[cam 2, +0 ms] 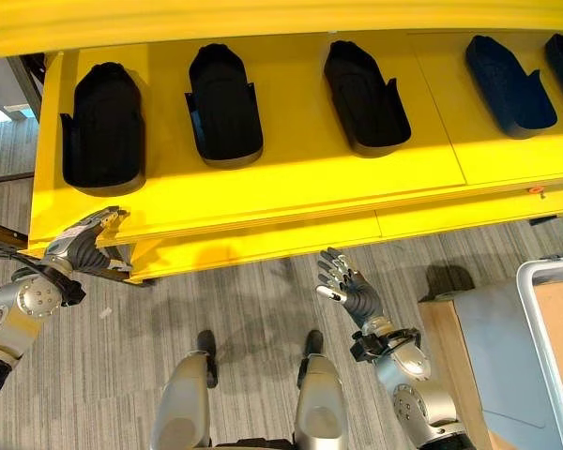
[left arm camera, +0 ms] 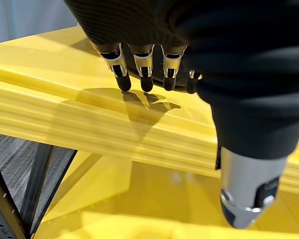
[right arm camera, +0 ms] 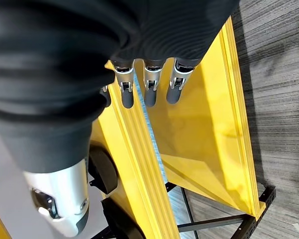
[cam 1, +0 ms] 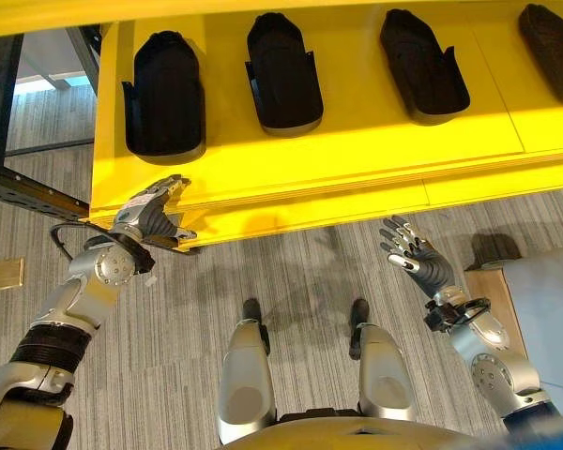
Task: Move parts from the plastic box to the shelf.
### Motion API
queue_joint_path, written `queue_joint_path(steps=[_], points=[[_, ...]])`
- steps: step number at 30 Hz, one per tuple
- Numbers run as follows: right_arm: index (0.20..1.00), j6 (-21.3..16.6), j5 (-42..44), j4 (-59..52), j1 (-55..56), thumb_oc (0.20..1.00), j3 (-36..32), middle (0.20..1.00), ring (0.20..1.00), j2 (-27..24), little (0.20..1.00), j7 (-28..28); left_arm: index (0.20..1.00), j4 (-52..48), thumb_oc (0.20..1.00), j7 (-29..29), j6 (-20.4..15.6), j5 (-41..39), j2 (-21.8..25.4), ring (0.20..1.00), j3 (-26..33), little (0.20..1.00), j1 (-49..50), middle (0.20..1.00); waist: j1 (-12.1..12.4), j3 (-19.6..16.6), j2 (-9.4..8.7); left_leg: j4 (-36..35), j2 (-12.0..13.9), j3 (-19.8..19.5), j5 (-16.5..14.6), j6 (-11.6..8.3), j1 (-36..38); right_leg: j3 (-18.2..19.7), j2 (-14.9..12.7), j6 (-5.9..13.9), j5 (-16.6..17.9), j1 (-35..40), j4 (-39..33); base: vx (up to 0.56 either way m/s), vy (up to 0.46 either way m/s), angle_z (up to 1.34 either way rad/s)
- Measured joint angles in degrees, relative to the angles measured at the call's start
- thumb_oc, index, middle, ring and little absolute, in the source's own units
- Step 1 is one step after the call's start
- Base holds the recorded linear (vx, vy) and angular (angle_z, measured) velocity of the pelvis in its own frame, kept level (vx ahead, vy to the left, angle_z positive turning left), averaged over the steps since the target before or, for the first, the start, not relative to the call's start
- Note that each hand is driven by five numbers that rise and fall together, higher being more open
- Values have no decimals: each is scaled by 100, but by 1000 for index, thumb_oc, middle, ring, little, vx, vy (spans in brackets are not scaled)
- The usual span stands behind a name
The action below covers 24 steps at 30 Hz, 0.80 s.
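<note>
Seen from the robot's head, looking down: a bright yellow flat shelf [cam 1: 357, 150] runs across the top, w/ a row of black moulded shoe-shaped plastic parts [cam 1: 283, 70] lying on it, spaced apart, toes pointing away. The robot's left hand [cam 1: 155, 217] sits at the shelf's front left corner, fingers relaxed and nearly straight over the yellow edge, holding nothing (its wrist view shows dark fingertips just above the shelf surface). The right hand [cam 2: 350, 286] hangs over the grey striped carpet floor [cam 1: 291, 272], well short of the shelf, fingers spread, palm empty. At the robot's right a grey plastic box w/ a pale rim [cam 2: 544, 356] stands on a light wooden stand [cam 2: 436, 328]; its contents can't be made out.

Judgement: both hands are free, so the next step is prob. a fetch from the box. To do it well: pull the left hand clear of the shelf edge first, turn toward the box, grip a part round its middle, and lay it in an open gap, not against a neighbour.
</note>
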Motion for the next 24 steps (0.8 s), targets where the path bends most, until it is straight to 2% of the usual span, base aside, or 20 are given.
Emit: queue_joint_path(steps=[12, 24], points=[[1000, 0, 1, 0, 80, 1000, 1, 1000, 1000, -1, 1000, 66, 1000, 413, 1000, 20, -4, 5, 40, 1000, -82, 1000, -353, 1000, 8, 1, -1, 34, 20, 75, -16, -16, -17, 122, 8, -9, -37, -135, 166, 4, 0, -3], [1000, 2, 9, 0, 110, 1000, 14, 1000, 1000, -12, 1000, 93, 1000, 1143, 1000, 23, 101, 2, 352, 1000, -406, 1000, -1072, 1000, -72, 25, -32, 122, 45, 71, -52, -17, -45, 134, 21, -24, -64, -150, 195, 0, 0, 0]])
